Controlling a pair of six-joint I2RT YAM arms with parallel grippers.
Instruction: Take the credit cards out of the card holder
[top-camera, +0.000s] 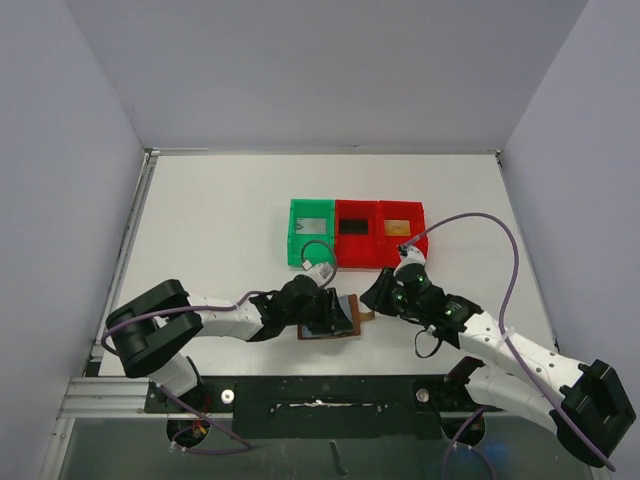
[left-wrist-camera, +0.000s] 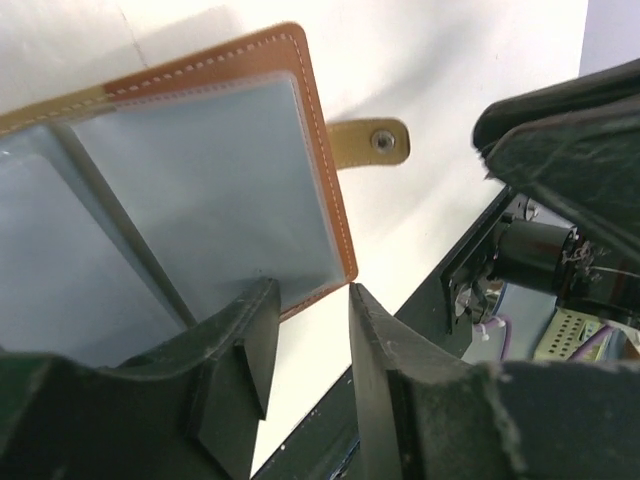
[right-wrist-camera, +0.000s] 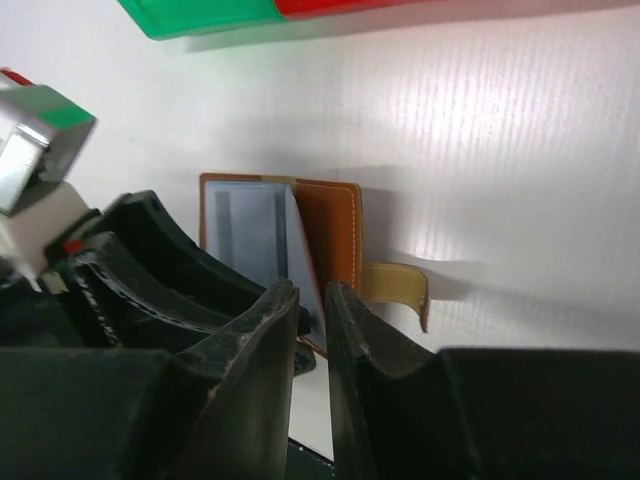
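**Holder open between both arms, cards lying in the trays**

From the top camera, I saw the card holder (top-camera: 352, 320) lying open on the surface in front of the trays. The left end effector (top-camera: 326, 312) was over it and the right end effector (top-camera: 376, 296) sat just beside its tab (top-camera: 367, 315). Further back, the grey card (top-camera: 312, 226) lay in the green tray (top-camera: 295, 252). The black card (top-camera: 352, 227) and the golden card (top-camera: 397, 228) lay in the red trays (top-camera: 362, 256). I judged the emptying all but done.

On the left wrist camera, the fingers (left-wrist-camera: 245, 335) stood spread and straddled the holder's near stitched corner, not clamped on it. The clear sleeves (left-wrist-camera: 200, 170) showed only grey-blue lining, and I could make out no card in them.

On the right wrist camera, the fingers were only a narrow slit apart with nothing between them. One sleeve leaf stood up from the brown cover.

I took the holder to be light, soft and floppy, likely to skate on the smooth surface, with slick plastic leaves. The stitched leather edge looked like the firmest place to pinch. The cards I judged stiff, thin and slippery, best taken by an exposed short edge.
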